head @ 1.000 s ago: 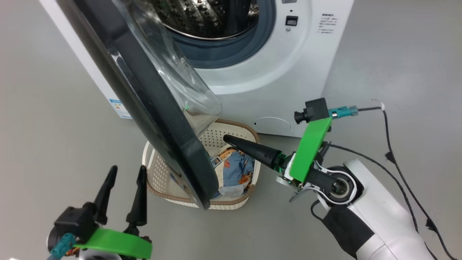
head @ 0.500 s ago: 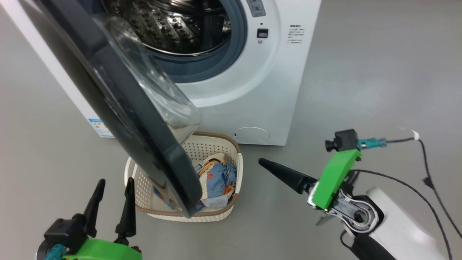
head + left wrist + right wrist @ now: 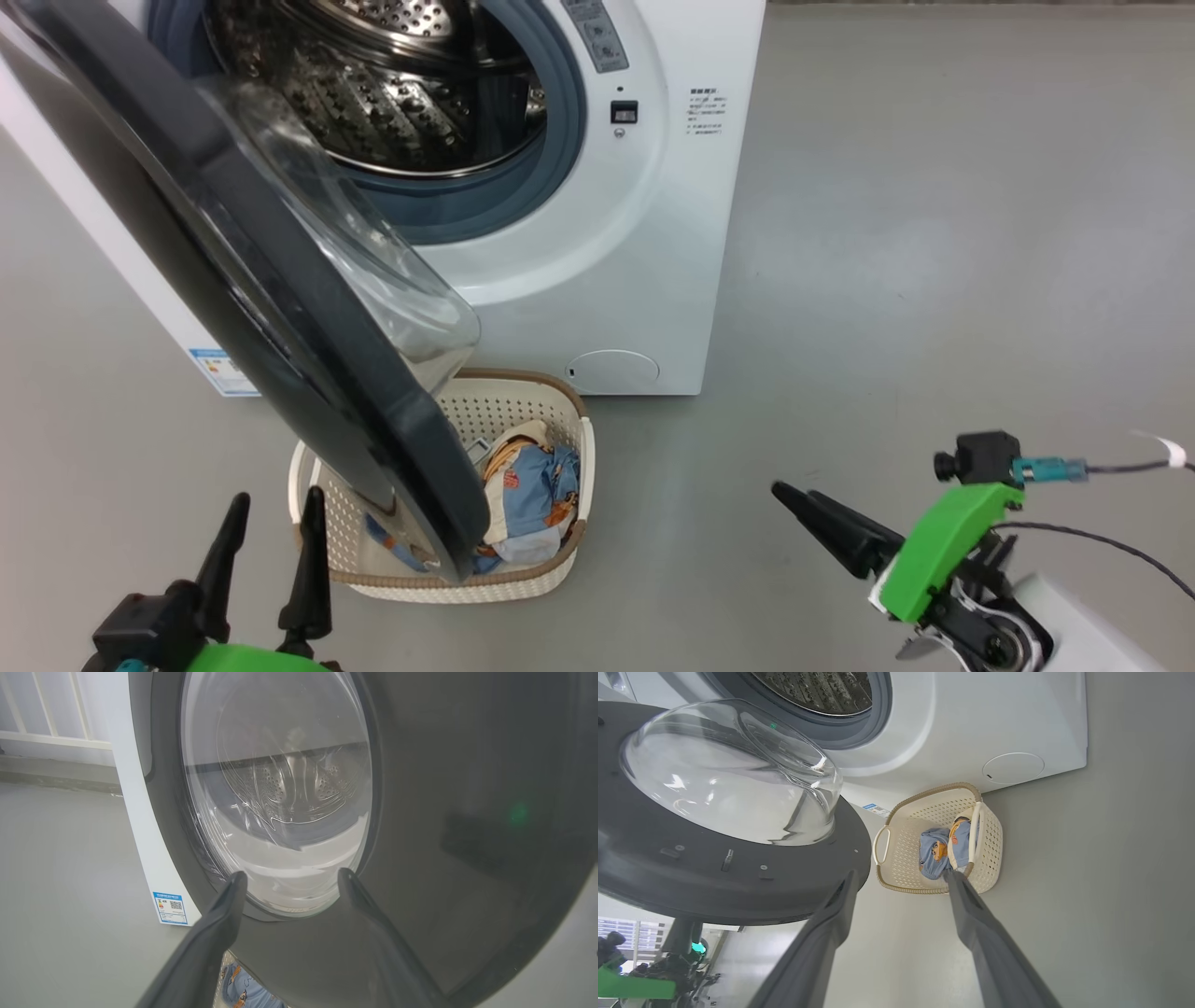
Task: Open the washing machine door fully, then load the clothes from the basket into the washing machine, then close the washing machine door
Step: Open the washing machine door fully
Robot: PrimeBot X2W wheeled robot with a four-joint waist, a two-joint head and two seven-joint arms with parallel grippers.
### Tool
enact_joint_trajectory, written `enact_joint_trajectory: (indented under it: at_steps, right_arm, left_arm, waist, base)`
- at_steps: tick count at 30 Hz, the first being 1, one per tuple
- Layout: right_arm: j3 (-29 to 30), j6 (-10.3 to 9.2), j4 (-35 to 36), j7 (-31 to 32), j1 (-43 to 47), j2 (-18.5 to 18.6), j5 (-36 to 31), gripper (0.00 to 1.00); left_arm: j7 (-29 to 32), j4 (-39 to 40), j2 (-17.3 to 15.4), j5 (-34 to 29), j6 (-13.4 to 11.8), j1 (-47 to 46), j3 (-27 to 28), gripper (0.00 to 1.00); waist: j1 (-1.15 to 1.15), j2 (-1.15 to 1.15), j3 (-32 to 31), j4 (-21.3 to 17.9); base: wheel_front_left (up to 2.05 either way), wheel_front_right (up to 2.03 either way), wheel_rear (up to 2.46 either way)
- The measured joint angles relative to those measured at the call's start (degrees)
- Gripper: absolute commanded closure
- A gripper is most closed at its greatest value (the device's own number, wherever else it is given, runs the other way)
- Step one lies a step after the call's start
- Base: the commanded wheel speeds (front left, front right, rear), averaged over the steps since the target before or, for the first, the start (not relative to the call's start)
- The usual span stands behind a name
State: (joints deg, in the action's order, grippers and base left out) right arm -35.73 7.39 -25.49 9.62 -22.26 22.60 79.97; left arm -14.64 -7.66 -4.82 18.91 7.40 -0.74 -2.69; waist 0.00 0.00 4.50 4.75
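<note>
Big white front-loading washing machine point(image 3: 653, 233): its round glossy black door point(image 3: 280, 327) with glass bowl window stands open. Cream perforated plastic basket point(image 3: 523, 583) sits on the floor just in front of the machine, under the door edge, with light blue car-print clothes point(image 3: 537, 485) inside. Left end effector point(image 3: 278, 499) is wide and empty, and so is the right end effector point(image 3: 794, 492); both are out front.

The big white boxy front-loading washing machine point(image 3: 653, 233) stands on the grey floor point(image 3: 934, 280), its perforated steel drum point(image 3: 392, 103) exposed. Its large round glossy black door point(image 3: 327, 373), with a bulging clear glass window point(image 3: 373, 271), hangs open over a small cream-white perforated plastic basket point(image 3: 523, 411) with a brown rim, on the floor just before the machine. Crumpled light blue, car-printed clothes point(image 3: 540, 485) lie inside it.
</note>
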Motion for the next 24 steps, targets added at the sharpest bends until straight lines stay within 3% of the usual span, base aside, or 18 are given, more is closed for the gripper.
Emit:
enact_joint_trajectory:
  at_steps: [10, 19, 24]
  right_arm:
    - [-2.63, 0.00, -2.09, -8.89, 2.24, 2.78, -1.83, 0.00]
    - [-5.41, 0.00, -3.88, -21.92, 3.76, 5.06, -5.10, 0.00]
    - [-4.01, 0.00, -6.01, -23.85, 3.74, 5.53, -11.34, 0.00]
  left_arm:
    - [0.01, -0.04, 0.22, -0.08, 0.00, 0.87, 1.38, 0.00]
    - [0.01, -0.11, 0.33, -0.08, 0.00, 1.23, 2.36, 0.00]
    - [0.01, -0.12, 0.44, -0.12, 0.00, 1.23, 2.60, 0.00]
  waist:
    - [0.00, 0.00, -0.96, -1.20]
    - [0.00, 0.00, -0.98, -1.90]
    - [0.00, 0.00, -0.57, -2.10]
  base:
    - [0.00, 0.00, 0.00]
    - [0.00, 0.00, 0.00]
    - [0.00, 0.00, 0.00]
